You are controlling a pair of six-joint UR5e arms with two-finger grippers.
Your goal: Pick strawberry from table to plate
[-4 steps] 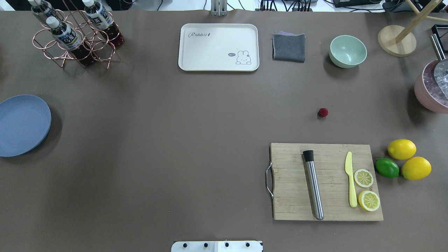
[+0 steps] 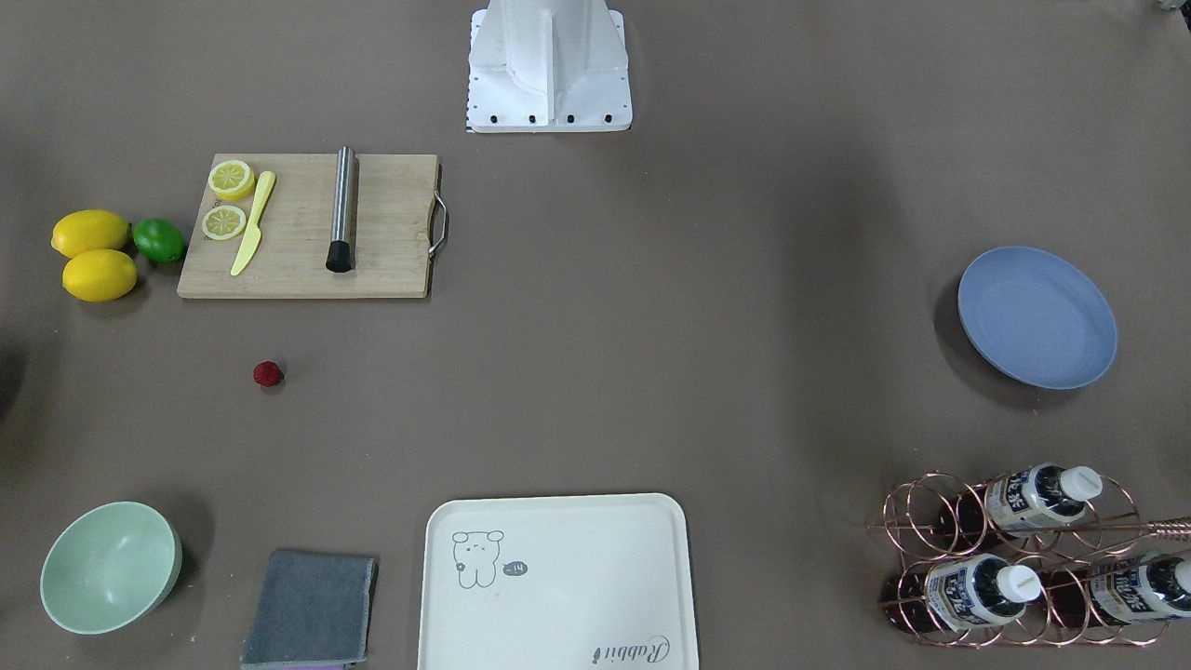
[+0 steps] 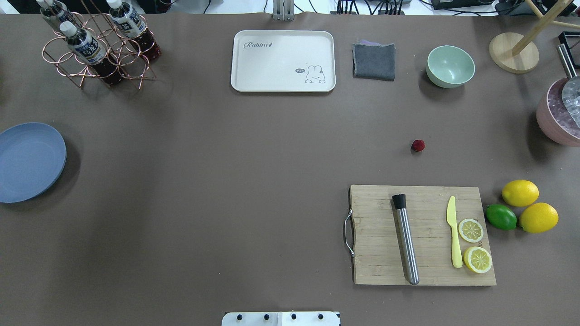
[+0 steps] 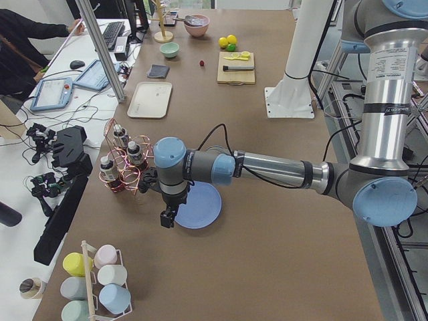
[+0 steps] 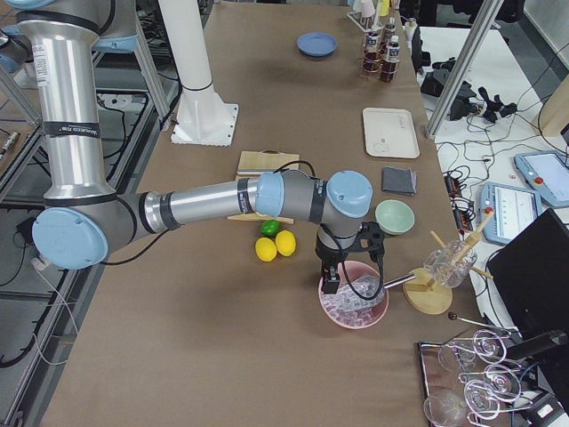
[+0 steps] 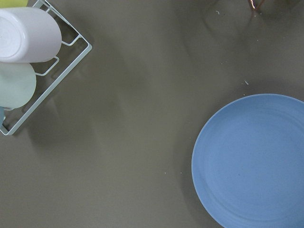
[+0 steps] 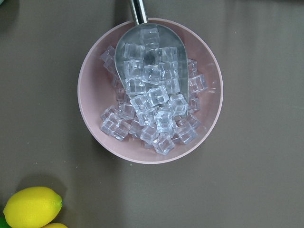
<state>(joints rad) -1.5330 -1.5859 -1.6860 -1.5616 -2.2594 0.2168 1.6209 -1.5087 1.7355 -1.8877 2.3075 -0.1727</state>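
Just beyond the wooden cutting board (image 3: 376, 235), the strawberry (image 3: 418, 145) sits on the table (image 3: 226, 181), well apart from the blue plate (image 3: 27, 160). The left gripper (image 4: 168, 217) hangs by that plate, the right gripper (image 5: 331, 286) over the ice bowl (image 7: 89, 95); I cannot tell how their fingers stand.

Robotics lab. Left arm (image 4: 274, 168) and right arm (image 5: 204, 206), both industrial, work over a brown-covered table (image 3: 226, 158) with a white bolted column (image 2: 549, 93). Aluminium frame posts (image 4: 100, 50). Side desk holds teach pendants (image 4: 50, 93), keyboard (image 4: 110, 32) and loose cables (image 4: 37, 134); a person (image 4: 20, 47) sits there.
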